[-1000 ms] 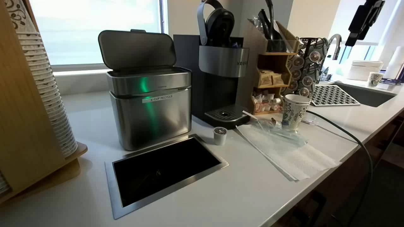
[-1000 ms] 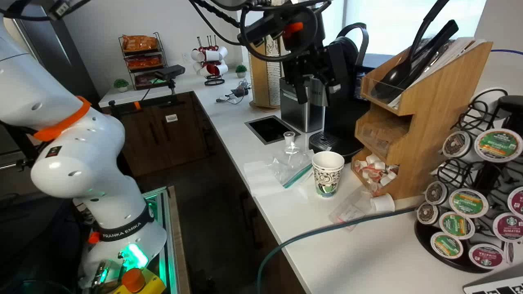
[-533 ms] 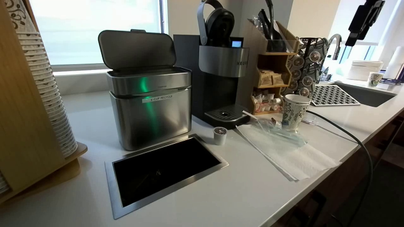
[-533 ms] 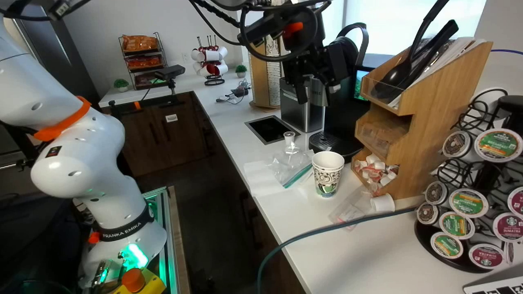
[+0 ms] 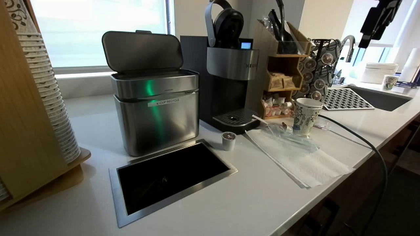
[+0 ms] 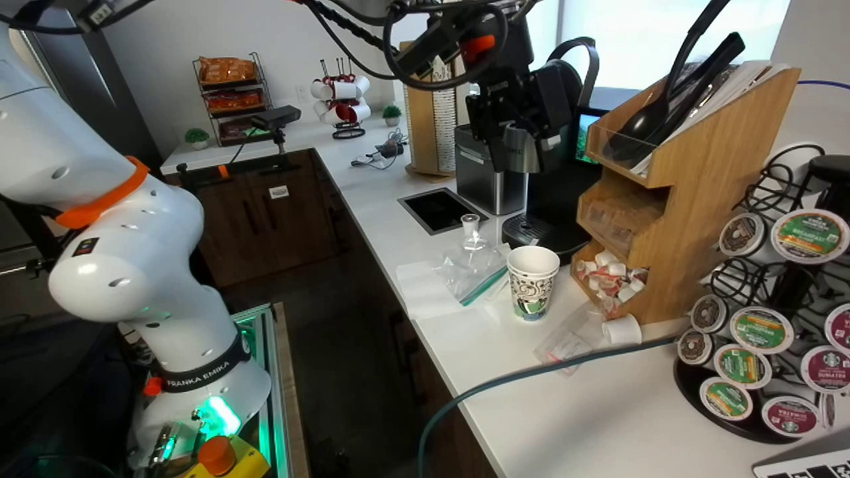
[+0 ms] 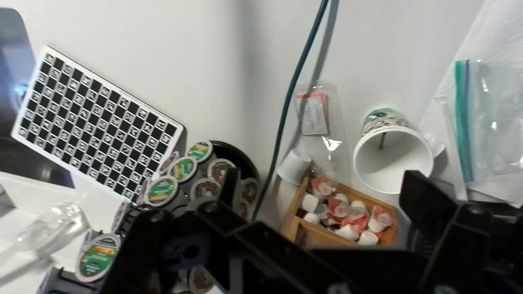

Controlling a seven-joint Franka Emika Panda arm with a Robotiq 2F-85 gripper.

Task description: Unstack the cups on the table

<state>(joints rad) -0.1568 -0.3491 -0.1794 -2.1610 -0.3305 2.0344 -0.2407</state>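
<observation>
Two nested paper cups, pale with a dark swirl and green pattern and white rims, stand upright on the white countertop [image 5: 256,186]. The cups show in both exterior views [image 5: 305,118] [image 6: 531,292]. In the wrist view the white mouth of the stack [image 7: 392,163] faces the camera, near the right finger; the lower cup is mostly hidden inside the stack. My black gripper [image 6: 519,162] is open and empty, raised above the countertop and the cups. Its two fingers are wide apart in the wrist view [image 7: 322,185]. In an exterior view the gripper [image 5: 372,32] is partly cut off at the upper right.
A wooden organizer [image 6: 704,192], coffee machine [image 5: 229,65] and pod carousel [image 6: 750,332] stand close by. A zip bag [image 6: 471,272] on paper towels, a small plastic packet [image 7: 314,114] and a dark cable [image 7: 292,85] lie around the cups. A steel bin [image 5: 157,114] stands behind the recess [image 5: 170,177].
My gripper has shifted slightly, a little to the right in an exterior view, and stays open. The coffee machine's screen has lit up. The cups have not moved.
</observation>
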